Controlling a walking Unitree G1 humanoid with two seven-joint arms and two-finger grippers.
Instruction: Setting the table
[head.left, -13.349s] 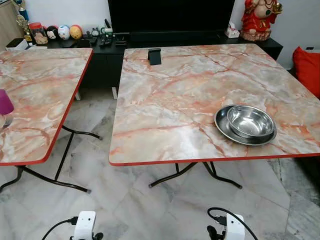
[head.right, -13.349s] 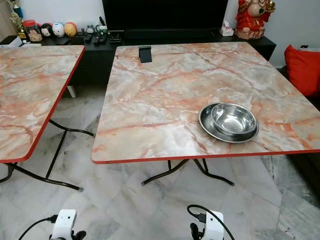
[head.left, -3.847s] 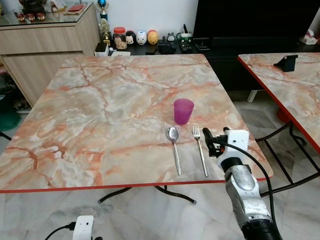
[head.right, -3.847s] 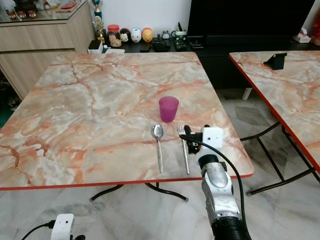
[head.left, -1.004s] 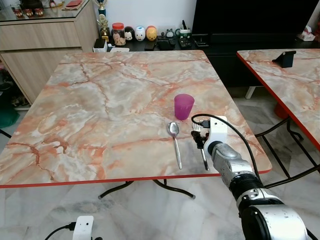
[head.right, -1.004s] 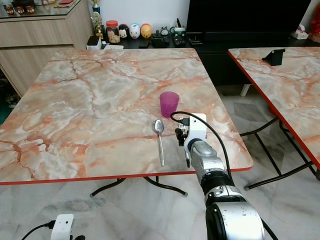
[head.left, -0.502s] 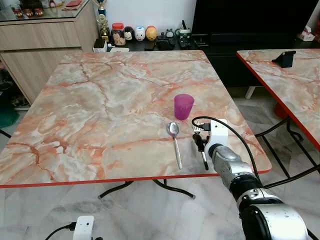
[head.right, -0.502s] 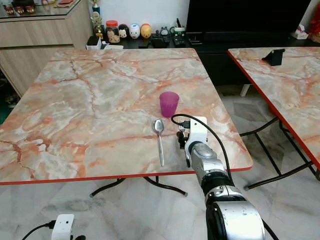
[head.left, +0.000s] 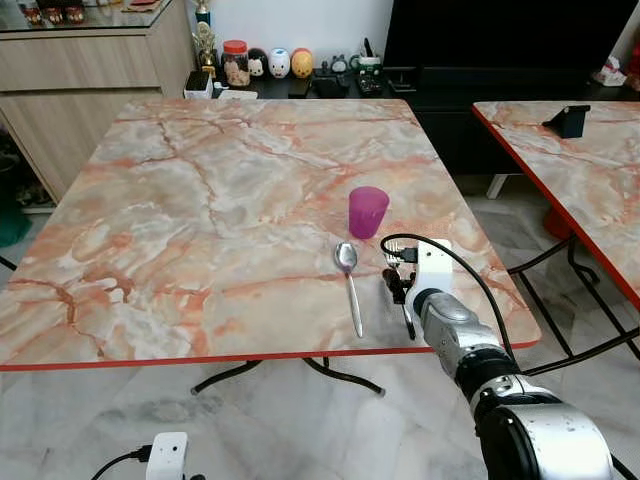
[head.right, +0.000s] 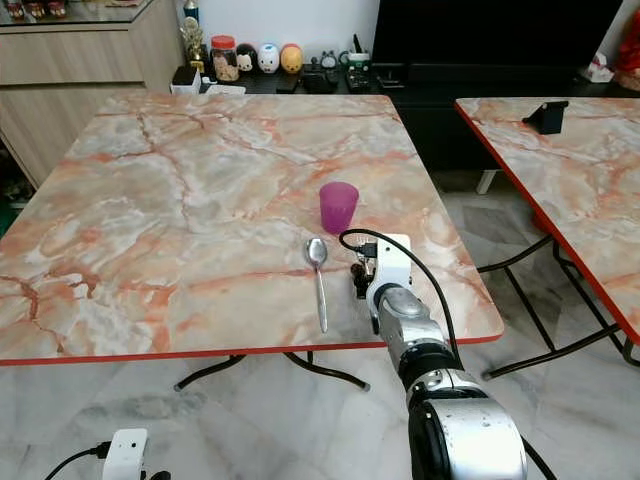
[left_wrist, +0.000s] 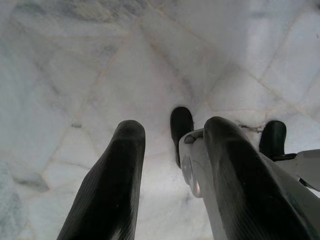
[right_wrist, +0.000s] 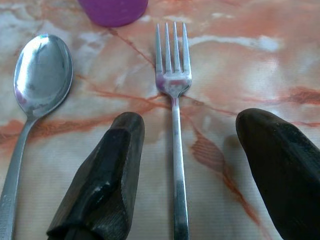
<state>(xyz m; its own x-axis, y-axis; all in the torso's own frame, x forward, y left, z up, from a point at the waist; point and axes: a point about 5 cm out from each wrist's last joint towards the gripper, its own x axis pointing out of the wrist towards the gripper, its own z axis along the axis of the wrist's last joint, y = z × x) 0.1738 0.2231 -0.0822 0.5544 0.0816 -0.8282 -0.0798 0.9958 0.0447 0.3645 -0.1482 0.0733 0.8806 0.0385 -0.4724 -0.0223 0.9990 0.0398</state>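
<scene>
Left eye view: marble table across the centre; purple cup right of centre, spoon just below it, fork beside the spoon, mostly hidden under the right gripper reaching up from lower right. Second table at the right edge. Right eye view: same layout; cabinet upper left. Left wrist view: left gripper hangs over pale floor tiles, fingers apart, holding nothing. Right wrist view: right gripper's fingers spread wide, straddling the fork handle at lower centre, not touching it; spoon at left, cup at top edge.
</scene>
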